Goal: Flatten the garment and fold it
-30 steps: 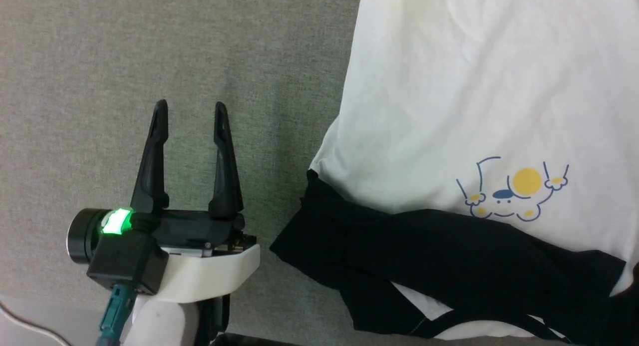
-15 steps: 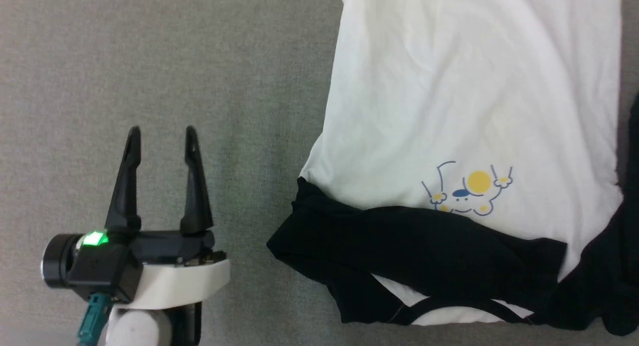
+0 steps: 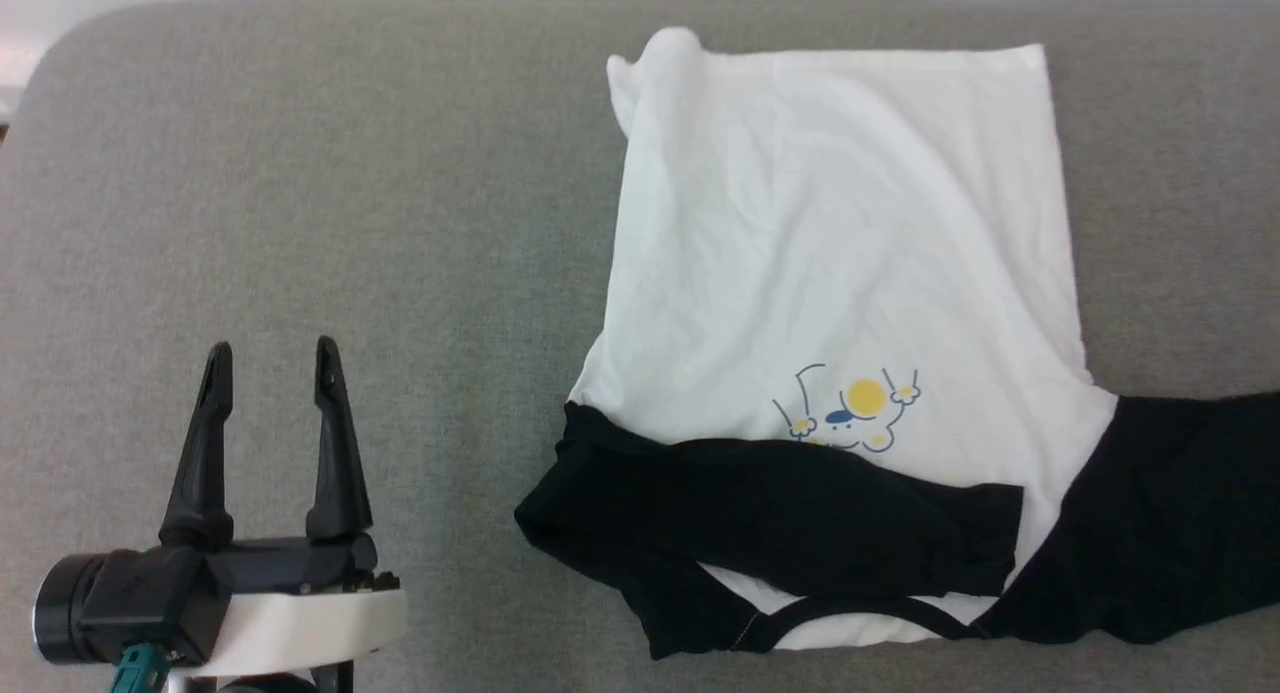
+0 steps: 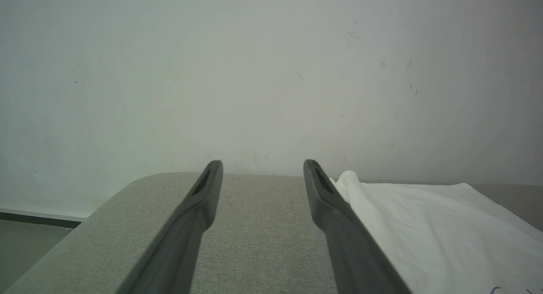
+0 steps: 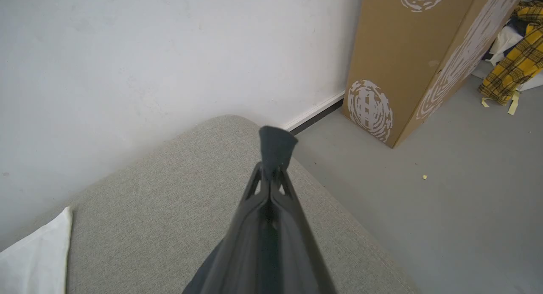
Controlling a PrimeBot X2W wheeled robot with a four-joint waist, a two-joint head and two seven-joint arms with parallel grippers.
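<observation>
The left gripper (image 3: 272, 351) hangs with its jaws wide apart and nothing between them, high over the grey cushion (image 3: 300, 173). The shirt (image 3: 830, 223) lies flat on that cushion wholly off to the gripper's right, apart from it, with bare cushion between.

The shirt's long axis runs the same way the fingers point. Its collar (image 3: 850, 613) sits back level with the gripper's wrist, and the hem lies well beyond the fingertips. One black sleeve (image 3: 780, 513) is folded across the chest just under the small print (image 3: 850, 413). The bend of that sleeve is the part of the shirt closest to the open gripper.

The other sleeve (image 3: 1170, 513) stretches straight away from it toward the far side. In the right wrist view, the right gripper (image 5: 269, 175) is clamped tight, and a tuft of dark cloth sticks out past its tips. I take that tuft to be the end of the stretched sleeve.

The left arm is plainly the nearer one to the folded sleeve, so I'd guess its next move is a sideways reach to the right rather than a forward one.
</observation>
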